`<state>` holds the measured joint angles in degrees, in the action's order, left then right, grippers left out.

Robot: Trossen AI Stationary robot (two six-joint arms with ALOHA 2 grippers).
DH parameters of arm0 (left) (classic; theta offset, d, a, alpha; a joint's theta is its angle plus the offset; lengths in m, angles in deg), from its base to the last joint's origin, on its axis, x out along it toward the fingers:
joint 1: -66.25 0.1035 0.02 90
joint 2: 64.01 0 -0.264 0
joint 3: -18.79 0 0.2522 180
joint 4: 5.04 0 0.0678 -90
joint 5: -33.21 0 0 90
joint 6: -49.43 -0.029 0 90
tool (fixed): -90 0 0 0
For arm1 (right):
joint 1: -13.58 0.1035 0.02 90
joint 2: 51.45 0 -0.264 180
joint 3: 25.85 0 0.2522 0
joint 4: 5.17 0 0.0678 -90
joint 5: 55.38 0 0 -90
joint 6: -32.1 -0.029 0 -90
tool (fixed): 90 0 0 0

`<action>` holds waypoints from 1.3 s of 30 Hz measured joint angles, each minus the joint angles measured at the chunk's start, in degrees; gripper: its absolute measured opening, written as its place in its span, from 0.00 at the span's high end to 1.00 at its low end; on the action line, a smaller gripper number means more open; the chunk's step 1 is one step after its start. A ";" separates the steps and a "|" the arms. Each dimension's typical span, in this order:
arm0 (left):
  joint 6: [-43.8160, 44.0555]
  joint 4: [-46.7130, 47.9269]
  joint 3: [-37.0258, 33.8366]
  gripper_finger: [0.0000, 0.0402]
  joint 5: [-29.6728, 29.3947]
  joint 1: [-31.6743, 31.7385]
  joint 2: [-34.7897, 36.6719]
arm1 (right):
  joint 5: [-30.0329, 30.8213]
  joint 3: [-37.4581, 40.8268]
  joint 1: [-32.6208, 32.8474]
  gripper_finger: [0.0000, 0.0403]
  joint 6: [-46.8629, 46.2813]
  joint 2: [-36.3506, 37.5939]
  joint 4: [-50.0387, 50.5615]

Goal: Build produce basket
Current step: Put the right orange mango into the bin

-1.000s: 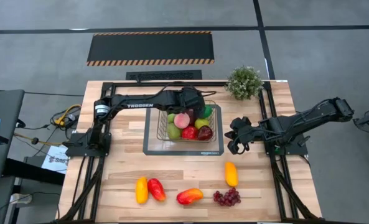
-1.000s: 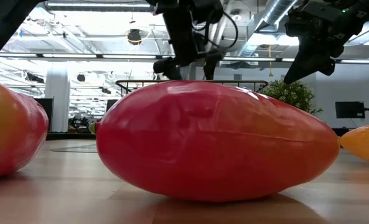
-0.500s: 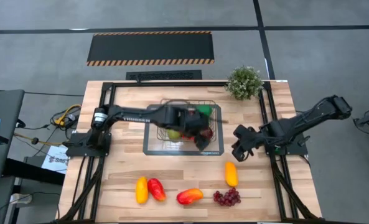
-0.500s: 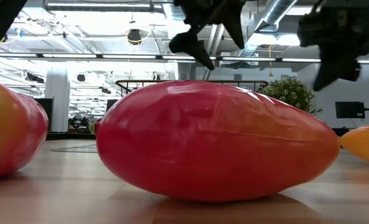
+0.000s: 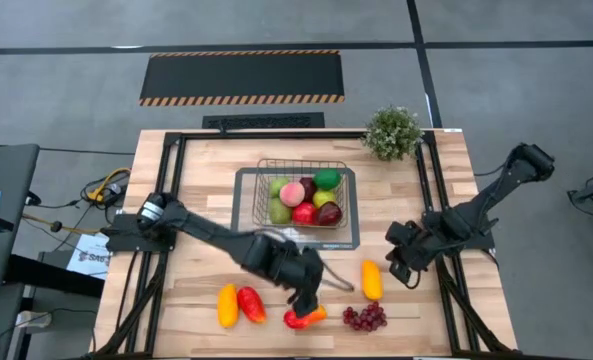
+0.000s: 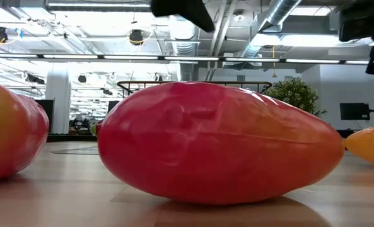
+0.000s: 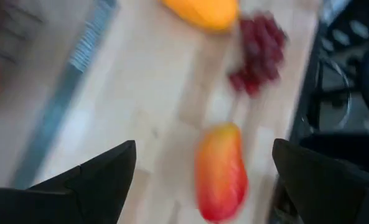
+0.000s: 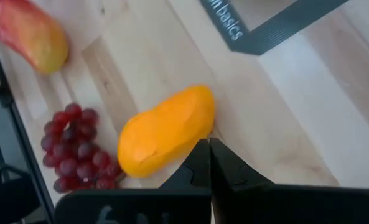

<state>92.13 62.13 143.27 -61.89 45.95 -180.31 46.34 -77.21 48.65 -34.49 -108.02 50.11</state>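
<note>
So the left gripper has swung all the way off the basket, where it was a second ago, and now hangs at the near side of the table over the red-orange mango, fingers spread wide with nothing between them; in the left wrist view that mango sits right in the gap. The right gripper has slid nearer too, fingers pinched shut and empty, just beside the orange mango, which in its own wrist view lies right past the closed tips. The purple grape bunch lies next to that, and further left along the near edge are a red fruit and a yellow-orange one, touching each other. The wire basket sits on the grey tray mid-table, holding green, pink, red and maroon pieces. A potted plant stands at the far right corner of the wooden table.
</note>
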 joint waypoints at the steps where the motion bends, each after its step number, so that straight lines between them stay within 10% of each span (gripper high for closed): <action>1: 0.53 -0.04 -0.31 0.10 -0.05 -1.16 -0.05 | 0.06 0.00 0.65 0.98 -0.02 0.00 0.01; 39: 9.13 -23.92 -19.63 0.10 -9.70 -9.39 -0.10 | 3.42 0.00 3.58 0.98 0.61 0.00 0.11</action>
<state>101.26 38.21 123.64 -71.60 36.56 -180.41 49.75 -77.21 52.23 -33.88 -108.02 50.22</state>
